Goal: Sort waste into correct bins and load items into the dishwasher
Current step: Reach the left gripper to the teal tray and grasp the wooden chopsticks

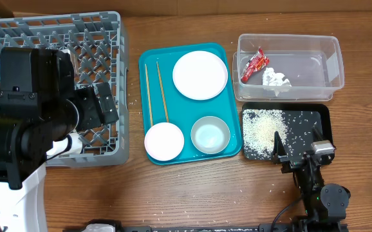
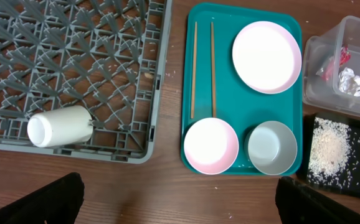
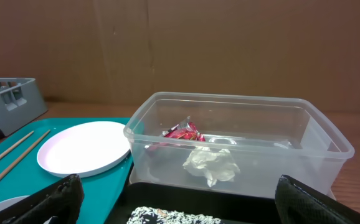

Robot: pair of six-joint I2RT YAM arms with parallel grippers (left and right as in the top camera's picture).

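Left gripper and right gripper both spread, empty. Pink bowl looks rigid, slick; I'd pinch its rim.

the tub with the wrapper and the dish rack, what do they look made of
The tub looks like thin clear glossy plastic: the wrapper and tissue show through its walls. The dish rack looks like moulded grey plastic, matte, with an open lattice floor.

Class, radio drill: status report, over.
Left gripper, right gripper open, empty. Cup in rack; wrapper, tissue in clear tub; rice in black tray. Plate, pink bowl, grey-green bowl, chopsticks on teal tray.
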